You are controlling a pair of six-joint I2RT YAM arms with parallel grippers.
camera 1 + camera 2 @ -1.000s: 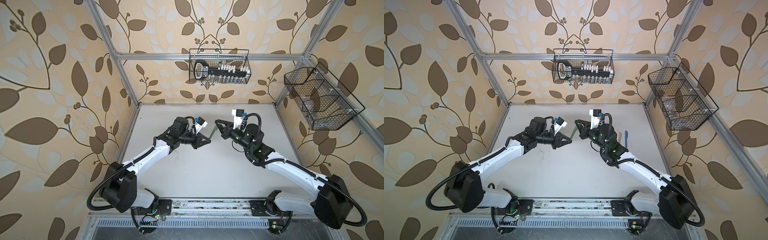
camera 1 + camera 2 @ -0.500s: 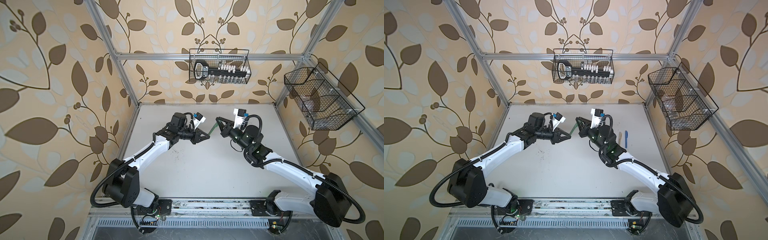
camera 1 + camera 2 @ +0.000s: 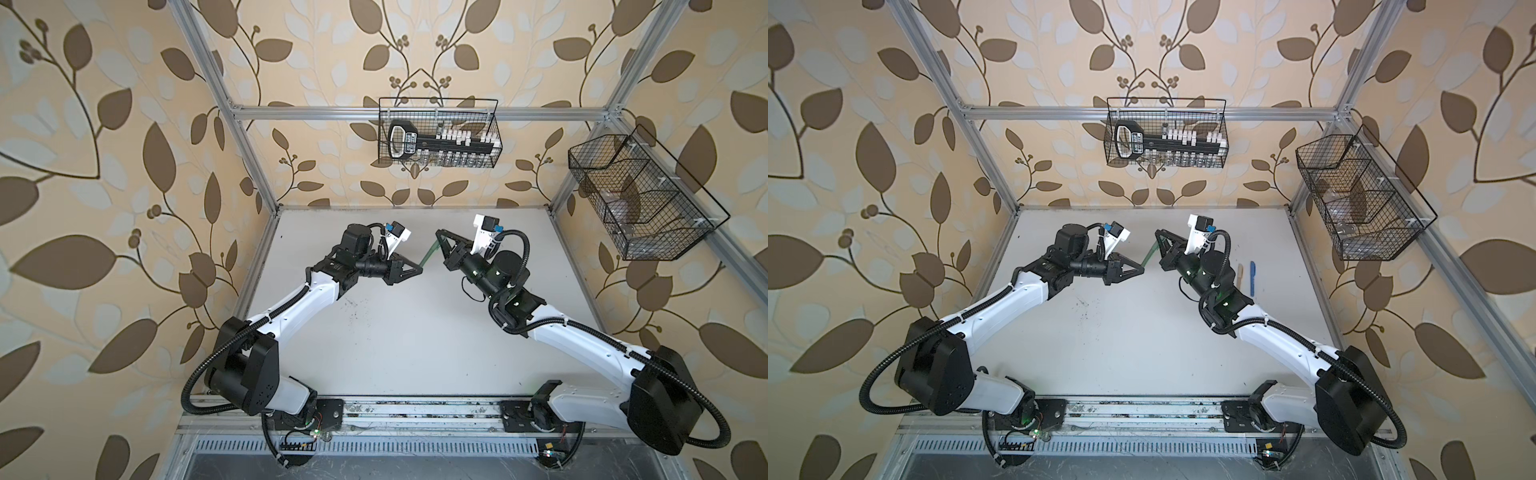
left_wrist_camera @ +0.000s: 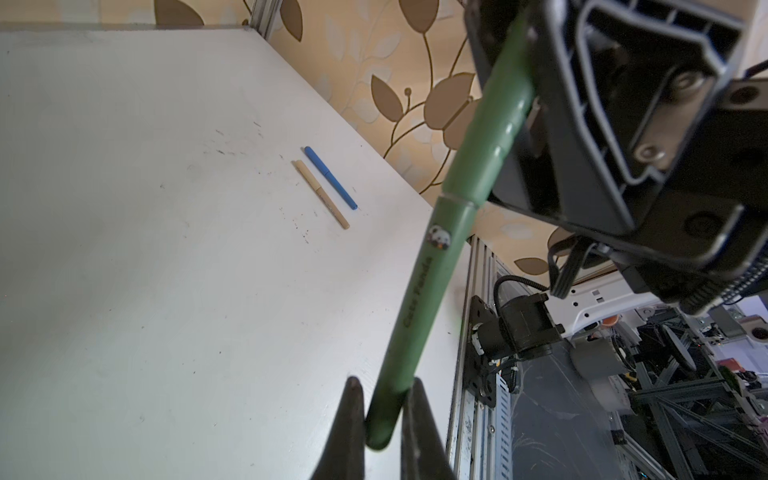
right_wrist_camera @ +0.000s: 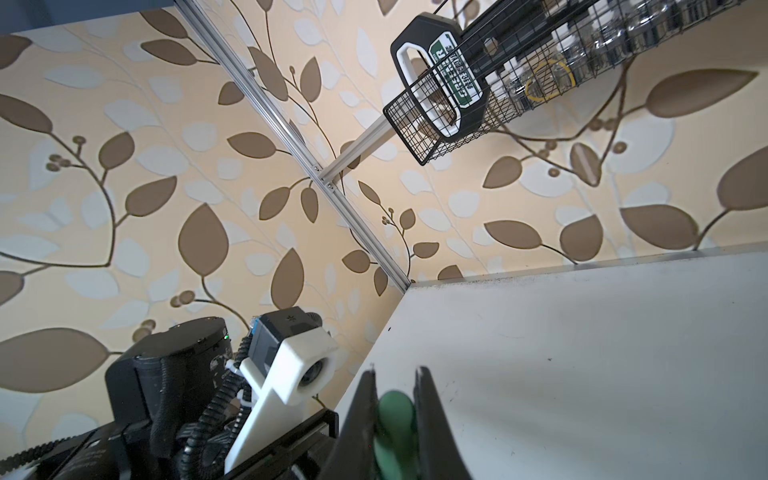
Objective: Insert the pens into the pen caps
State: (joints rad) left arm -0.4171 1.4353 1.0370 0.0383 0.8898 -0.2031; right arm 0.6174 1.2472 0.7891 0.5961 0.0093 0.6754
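A dark green pen (image 4: 419, 299) hangs in the air between both grippers, seen in both top views (image 3: 428, 254) (image 3: 1148, 257). My left gripper (image 4: 384, 395) (image 3: 420, 271) has its fingers against the barrel's rear end on both sides. The green pen cap (image 4: 494, 124) sits over the pen's other end, with a seam where it meets the barrel. My right gripper (image 5: 395, 390) (image 3: 439, 239) is shut on that cap (image 5: 395, 419). A blue pen (image 4: 330, 177) (image 3: 1252, 277) and a tan pen (image 4: 322, 194) (image 3: 1239, 275) lie side by side on the table, right of the right arm.
A black wire basket (image 3: 438, 133) with a tool rack hangs on the back wall. A second wire basket (image 3: 640, 199) hangs on the right wall. Aluminium frame posts stand at the white table's (image 3: 395, 332) corners. The arm bases sit along the front rail.
Both grippers have shifted slightly toward the back of the table with the green pen between them. The left arm's wrist has risen a little.
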